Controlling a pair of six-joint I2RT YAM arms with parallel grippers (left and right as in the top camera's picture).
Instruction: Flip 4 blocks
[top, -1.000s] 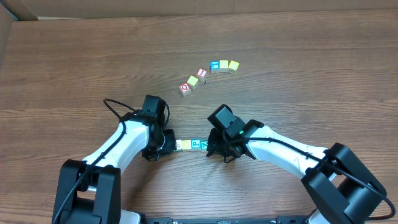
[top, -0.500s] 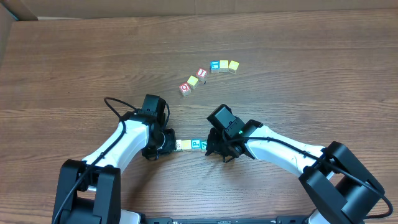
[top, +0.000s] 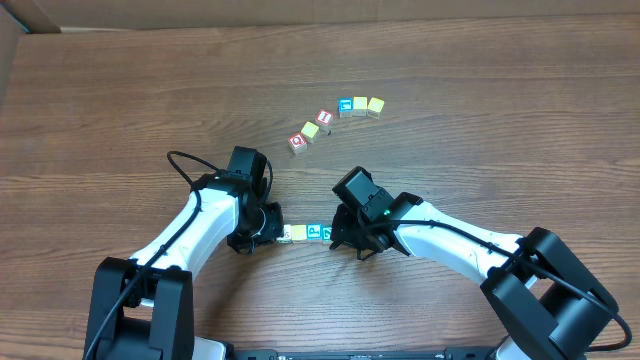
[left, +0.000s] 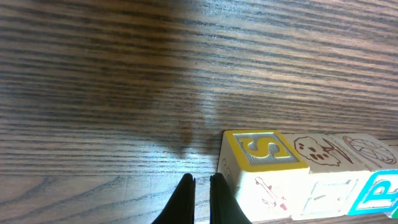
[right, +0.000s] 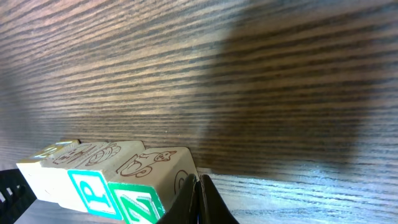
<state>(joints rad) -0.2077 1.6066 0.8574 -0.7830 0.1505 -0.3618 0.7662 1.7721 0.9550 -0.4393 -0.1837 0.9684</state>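
Blocks (top: 307, 232) sit on wood-grain table (top: 480, 150) between left end effector (left: 201, 182) and right end effector (right: 199, 181), both narrowed, empty.

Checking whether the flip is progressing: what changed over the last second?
Nothing clearly moved. The left gripper and right gripper stay shut at opposite ends of the row of four blocks, which lies where it was. The loose blocks farther up the table are unchanged.

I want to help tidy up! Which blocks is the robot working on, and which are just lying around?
For the job, in one row: yellow S block, cream block, blue P block, green Z block.
Just lying about: far cluster of six red, yellow and blue blocks.
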